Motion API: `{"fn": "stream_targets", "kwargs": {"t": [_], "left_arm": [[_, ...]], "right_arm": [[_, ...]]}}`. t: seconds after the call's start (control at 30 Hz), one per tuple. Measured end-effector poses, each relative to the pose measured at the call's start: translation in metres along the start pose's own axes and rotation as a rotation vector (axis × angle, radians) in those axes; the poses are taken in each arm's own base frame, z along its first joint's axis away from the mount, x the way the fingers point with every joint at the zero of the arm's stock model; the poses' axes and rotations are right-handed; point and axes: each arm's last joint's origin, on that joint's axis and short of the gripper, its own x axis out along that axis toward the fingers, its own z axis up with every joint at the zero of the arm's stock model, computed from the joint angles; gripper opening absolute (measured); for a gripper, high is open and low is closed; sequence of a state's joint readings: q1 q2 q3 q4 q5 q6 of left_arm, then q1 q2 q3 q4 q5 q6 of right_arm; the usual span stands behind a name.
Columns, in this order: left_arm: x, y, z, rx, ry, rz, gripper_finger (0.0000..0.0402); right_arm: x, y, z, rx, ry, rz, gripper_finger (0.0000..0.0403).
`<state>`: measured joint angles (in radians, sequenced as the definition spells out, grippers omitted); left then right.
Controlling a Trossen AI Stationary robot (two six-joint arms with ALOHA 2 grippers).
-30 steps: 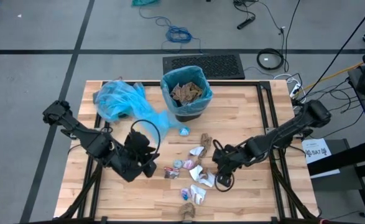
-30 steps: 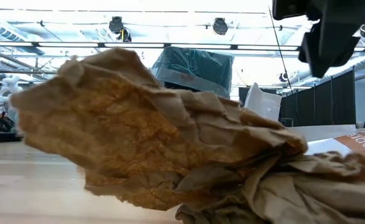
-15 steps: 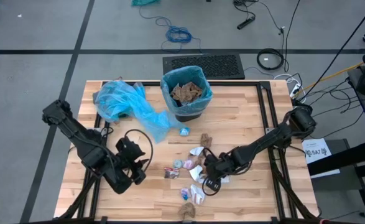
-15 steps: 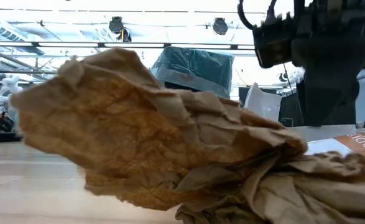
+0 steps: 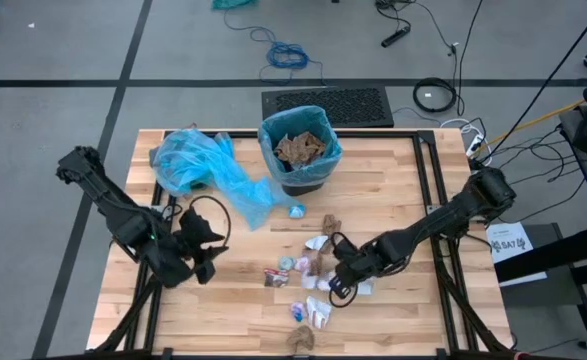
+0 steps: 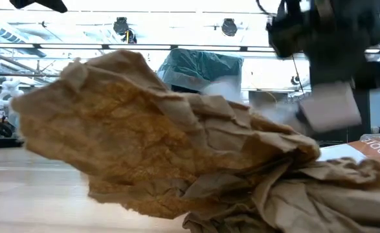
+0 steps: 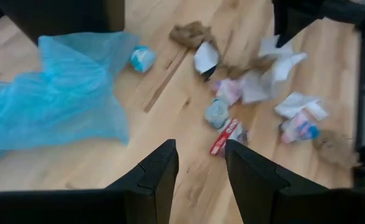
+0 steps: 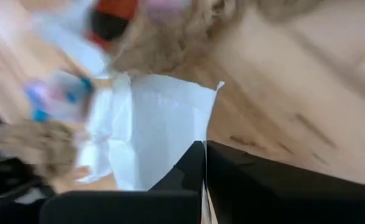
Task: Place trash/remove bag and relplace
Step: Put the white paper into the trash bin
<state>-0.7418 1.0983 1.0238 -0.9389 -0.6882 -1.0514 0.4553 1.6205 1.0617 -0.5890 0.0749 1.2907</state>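
Over on the left of the high view, the left gripper [image 5: 201,243] hangs above bare wood near the table's [image 5: 413,310] left edge, its fingers [image 7: 160,171] parted with nothing between them. Ahead of it lies a loose blue bag [image 5: 198,165], spread from the far left corner toward the middle, with clear boards between it and the arm. One small blue-and-white wad [image 5: 296,211] sits just off the bag's tip.

Centre stage at the far edge stands the single bin [image 5: 300,150], lined in blue and holding brown paper. Beyond it, off the table, a black keyboard [image 5: 328,104] lies on the floor.

In front of the bin comes the trash [image 5: 308,275]: a loose run of roughly a dozen white, brown, pink and pale blue scraps trailing toward the near edge, where one brown wad [image 5: 299,337] fills the low view. A red-and-white wrapper [image 7: 226,135] carries print too small to read, and orange lettering on a scrap at the low view's right edge is cut off.

Then the right gripper [image 5: 335,281], down among the scraps, jaws pinched tight on a white paper scrap [image 8: 154,127]. The table's right side is open wood. On the floor beyond that edge lies a white sheet [image 5: 510,240], its print unreadable.
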Motion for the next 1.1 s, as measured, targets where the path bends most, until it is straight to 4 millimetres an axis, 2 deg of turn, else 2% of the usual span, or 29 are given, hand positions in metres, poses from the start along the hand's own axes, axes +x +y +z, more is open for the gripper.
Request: {"fn": "stream_targets", "kwargs": {"t": [0.13, 0.27, 0.37, 0.5, 0.63, 0.8, 0.97, 1.1], "left_arm": [[0.005, 0.013, -0.003, -0.027, -0.036, -0.032, 0.0138], [0.015, 0.023, -0.005, -0.064, -0.044, -0.072, 0.0138], [0.027, 0.025, -0.006, -0.066, -0.022, -0.123, 0.0138], [0.04, 0.03, -0.002, -0.091, -0.006, -0.171, 0.0138], [0.045, 0.035, 0.008, -0.147, -0.038, -0.158, 0.0138], [0.046, 0.033, 0.018, -0.213, -0.094, -0.214, 0.0138], [0.046, 0.028, 0.023, -0.24, -0.133, -0.256, 0.0138], [0.049, 0.027, 0.022, -0.235, -0.123, -0.245, 0.0138]], "right_arm": [[-0.048, 0.01, 0.009, -0.027, -0.073, -0.048, 0.0001], [-0.098, 0.021, 0.027, -0.096, -0.147, -0.114, 0.0], [-0.127, 0.026, 0.047, -0.156, -0.237, -0.136, 0.0], [-0.158, 0.029, 0.083, -0.229, -0.417, -0.141, 0.0], [-0.177, 0.021, 0.128, -0.282, -0.555, -0.138, 0.0], [-0.191, -0.003, 0.179, -0.3, -0.699, -0.178, 0.0], [-0.202, -0.031, 0.219, -0.272, -0.812, -0.246, 0.0005], [-0.2, -0.054, 0.241, -0.242, -0.767, -0.196, 0.0035]]}}
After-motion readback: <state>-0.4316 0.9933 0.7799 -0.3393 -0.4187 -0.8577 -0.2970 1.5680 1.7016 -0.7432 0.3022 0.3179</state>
